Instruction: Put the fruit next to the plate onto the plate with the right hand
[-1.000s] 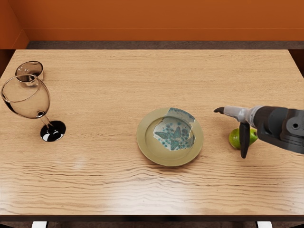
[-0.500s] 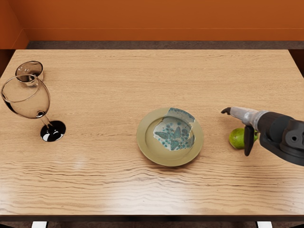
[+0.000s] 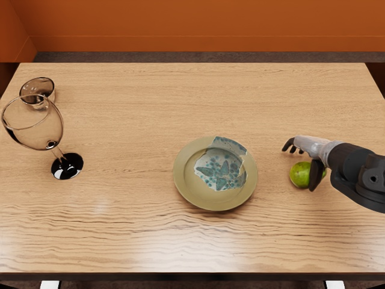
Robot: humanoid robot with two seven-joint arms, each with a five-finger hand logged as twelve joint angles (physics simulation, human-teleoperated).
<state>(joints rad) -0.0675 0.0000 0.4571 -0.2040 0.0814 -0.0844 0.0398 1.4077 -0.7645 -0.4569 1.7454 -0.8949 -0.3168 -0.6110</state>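
Note:
A small green fruit (image 3: 299, 174) lies on the table to the right of the olive plate (image 3: 186, 180), which has a blue-patterned centre. My right hand (image 3: 302, 161) comes in from the right edge and hovers right over the fruit. Its fingers (image 3: 291, 146) curl down on the far side and its thumb (image 3: 315, 174) hangs down across the fruit's right side. The hand is open around the fruit, and the fruit still rests on the table. The plate holds nothing. The left arm does not show.
A tall wine glass (image 3: 36, 129) stands near the table's left edge, with a second glass (image 3: 37, 90) just behind it. The wooden table (image 3: 180, 96) stretches wide behind the plate, and an orange wall runs along the back.
My right hand has drawn back to the right and sunk lower, its fingers curling down around the fruit. The fruit and plate have not moved.

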